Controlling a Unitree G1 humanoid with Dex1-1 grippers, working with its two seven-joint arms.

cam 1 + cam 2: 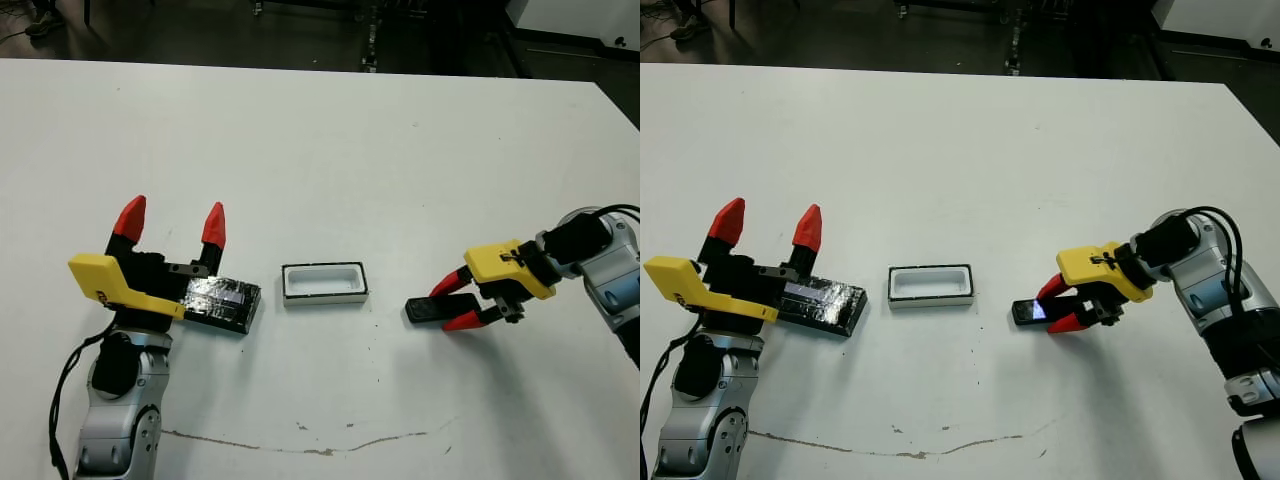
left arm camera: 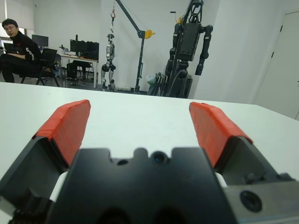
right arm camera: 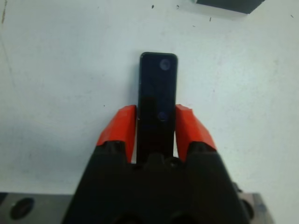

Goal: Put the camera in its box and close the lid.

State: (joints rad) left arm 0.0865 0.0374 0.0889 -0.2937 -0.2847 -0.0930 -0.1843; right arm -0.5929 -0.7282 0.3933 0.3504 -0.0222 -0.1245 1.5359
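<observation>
Above the table (image 1: 320, 150) our left gripper (image 1: 172, 228) hovers spread wide, empty, beside the lid (image 1: 222, 303). The box (image 1: 323, 282) waits open mid-table. Our right gripper (image 3: 155, 122) is closing on the camera (image 3: 158, 88) — looks stiff, light, smooth, so we'd pinch its long sides.

Bright even light, soft shadows, wrist foregrounds blurred.
</observation>
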